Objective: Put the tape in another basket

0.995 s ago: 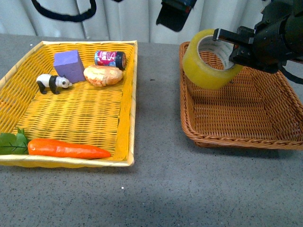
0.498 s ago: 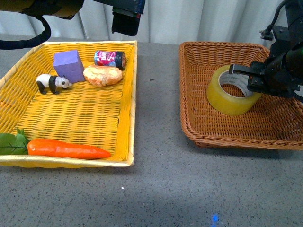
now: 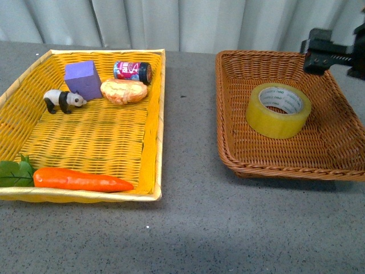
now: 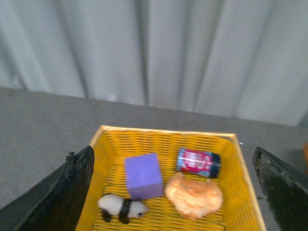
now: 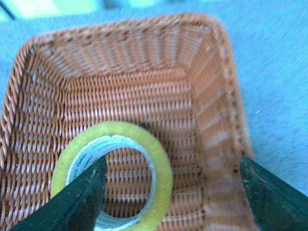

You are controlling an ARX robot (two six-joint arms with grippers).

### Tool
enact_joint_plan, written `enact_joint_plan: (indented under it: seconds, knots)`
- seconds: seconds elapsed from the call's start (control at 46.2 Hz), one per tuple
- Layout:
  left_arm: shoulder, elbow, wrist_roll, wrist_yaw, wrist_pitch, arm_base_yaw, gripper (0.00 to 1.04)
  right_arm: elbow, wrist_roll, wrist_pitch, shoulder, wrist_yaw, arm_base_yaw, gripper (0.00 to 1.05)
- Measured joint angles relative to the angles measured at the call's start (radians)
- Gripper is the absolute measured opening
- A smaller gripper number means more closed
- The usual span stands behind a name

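The tape (image 3: 279,110), a thick yellow translucent roll with a white printed core, lies flat on the floor of the brown wicker basket (image 3: 239,160), left of its middle. My right gripper (image 3: 320,56) is open and empty, raised above the basket's far right corner, clear of the tape. In the right wrist view the tape (image 5: 115,129) lies below the open right gripper (image 5: 175,192), inside the basket (image 5: 125,48), with one finger (image 5: 72,202) in front of the roll. My left gripper (image 4: 173,192) is open and empty drawn back out of the front view, facing the far end of the yellow basket (image 4: 144,134).
The yellow basket (image 3: 154,142) on the left holds a purple block (image 3: 82,79), a toy panda (image 3: 63,100), a bread roll (image 3: 124,91), a small can (image 3: 132,70) and a carrot (image 3: 80,180) with leaves. Grey tabletop (image 3: 188,125) separates the baskets. A curtain hangs behind.
My right gripper lowered the tape into the brown basket, let it go, then rose and drew back to the far right. The left arm has left the front view.
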Motion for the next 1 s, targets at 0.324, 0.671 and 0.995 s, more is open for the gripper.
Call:
enact_joint_plan:
  seconds: [0.324, 0.671, 0.995]
  knots:
    - [-0.156, -0.297, 0.022, 0.301, 0.283, 0.087, 0.55, -0.488, -0.164, 0.910, -0.218, -0.008, -0.020, 0.53]
    - [-0.416, -0.557, 0.032, 0.351, 0.284, 0.146, 0.04, -0.795, -0.175, 0.917, -0.525, -0.054, -0.073, 0.01]
    - [-0.589, -0.708, 0.033, 0.416, 0.253, 0.213, 0.04, -0.947, -0.175, 0.797, -0.795, -0.058, -0.074, 0.01]
